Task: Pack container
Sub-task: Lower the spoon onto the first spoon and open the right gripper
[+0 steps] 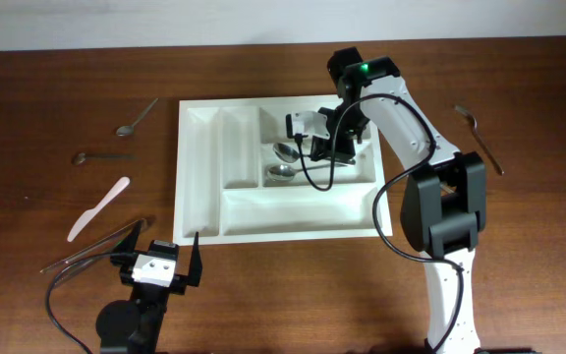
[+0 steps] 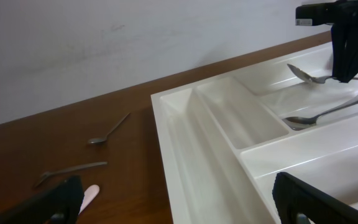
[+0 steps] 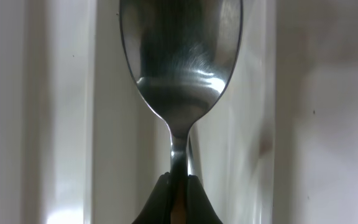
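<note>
The container (image 1: 199,177) is a large white cutlery tray in the middle of the table, also filling the right part of the left wrist view (image 2: 185,149). My right gripper (image 1: 316,149) hangs over its upper right compartment, shut on the handle of a metal spoon (image 1: 285,151). In the right wrist view the spoon's bowl (image 3: 179,56) points away from the closed fingertips (image 3: 194,199). A second spoon (image 1: 281,173) lies in the same compartment. My left gripper (image 1: 160,258) is open and holds nothing, raised at the tray's front left corner.
Left of the tray on the wooden table lie two metal spoons (image 1: 136,118) (image 1: 101,155), a white plastic knife (image 1: 98,208) and long metal pieces (image 1: 96,246). A fork (image 1: 480,138) lies to the right of the right arm.
</note>
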Tool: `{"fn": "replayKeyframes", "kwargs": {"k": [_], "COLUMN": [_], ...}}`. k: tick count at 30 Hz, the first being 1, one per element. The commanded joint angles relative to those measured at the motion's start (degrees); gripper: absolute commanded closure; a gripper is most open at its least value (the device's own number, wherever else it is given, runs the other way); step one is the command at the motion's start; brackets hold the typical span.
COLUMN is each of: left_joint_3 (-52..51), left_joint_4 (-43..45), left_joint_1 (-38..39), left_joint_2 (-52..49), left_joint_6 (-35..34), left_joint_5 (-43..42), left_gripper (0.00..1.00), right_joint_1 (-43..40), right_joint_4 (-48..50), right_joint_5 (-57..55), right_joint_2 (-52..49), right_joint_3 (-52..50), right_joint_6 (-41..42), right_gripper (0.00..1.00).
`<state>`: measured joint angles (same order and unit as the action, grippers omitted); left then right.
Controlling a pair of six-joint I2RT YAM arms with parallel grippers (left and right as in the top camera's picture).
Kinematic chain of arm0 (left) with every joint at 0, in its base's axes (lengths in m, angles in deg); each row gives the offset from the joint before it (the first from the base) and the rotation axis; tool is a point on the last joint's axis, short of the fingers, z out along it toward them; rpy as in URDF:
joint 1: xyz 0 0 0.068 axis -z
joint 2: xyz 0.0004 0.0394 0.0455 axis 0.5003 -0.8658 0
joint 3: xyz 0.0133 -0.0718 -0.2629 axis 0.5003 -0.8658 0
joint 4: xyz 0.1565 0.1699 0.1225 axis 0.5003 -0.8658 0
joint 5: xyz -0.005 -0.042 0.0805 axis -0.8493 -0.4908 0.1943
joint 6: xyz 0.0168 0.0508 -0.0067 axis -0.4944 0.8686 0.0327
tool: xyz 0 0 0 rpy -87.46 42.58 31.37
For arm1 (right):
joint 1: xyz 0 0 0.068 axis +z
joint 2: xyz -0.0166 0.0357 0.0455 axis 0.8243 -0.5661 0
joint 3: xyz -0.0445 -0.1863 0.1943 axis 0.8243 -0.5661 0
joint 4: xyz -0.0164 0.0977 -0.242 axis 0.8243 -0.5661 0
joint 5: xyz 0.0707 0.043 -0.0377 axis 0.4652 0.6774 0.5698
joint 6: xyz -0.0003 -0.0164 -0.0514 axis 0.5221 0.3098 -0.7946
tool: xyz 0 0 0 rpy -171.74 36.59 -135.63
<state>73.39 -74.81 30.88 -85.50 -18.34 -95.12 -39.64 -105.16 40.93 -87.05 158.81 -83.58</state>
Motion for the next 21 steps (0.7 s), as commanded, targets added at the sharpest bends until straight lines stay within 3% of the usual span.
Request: {"fn": "replayKeyframes", "kwargs": {"k": [1,6,9,13,16,21], "left_joint_3": [-0.5,-0.5,-0.5,-0.5,-0.5,-0.5], "left_joint_4": [0.2,0.2,0.2,0.2,0.2,0.2], "left_joint_1": [0.0,0.0,0.0,0.0,0.0,0.0], "left_joint_2": [0.5,0.5,0.5,0.5,0.5,0.5], "left_joint_6": [0.1,0.1,0.1,0.1,0.1,0.1], "left_joint_5": [-0.2,-0.2,-0.2,-0.2,-0.2,-0.2], "left_gripper": [0.01,0.01,0.01,0.01,0.01,0.01], "right_joint_1": [-1.0,-1.0,-1.0,-1.0,-1.0,-1.0], "right_joint_4": [-0.2,0.4,0.8,0.9,1.2,1.6], "right_joint_5": [0.2,0.2,0.2,0.2,0.2,0.2], "right_joint_2": [1.2,0.9,0.9,0.9,0.9,1.4], "right_joint_3": [-0.6,-0.6,-0.6,-0.6,-0.6,-0.5], "right_joint_6": [-0.2,-0.2,-0.2,-0.2,0.9,2.3], "right_gripper": [0.96,0.96,0.69,0.46,0.39,0.37]}}
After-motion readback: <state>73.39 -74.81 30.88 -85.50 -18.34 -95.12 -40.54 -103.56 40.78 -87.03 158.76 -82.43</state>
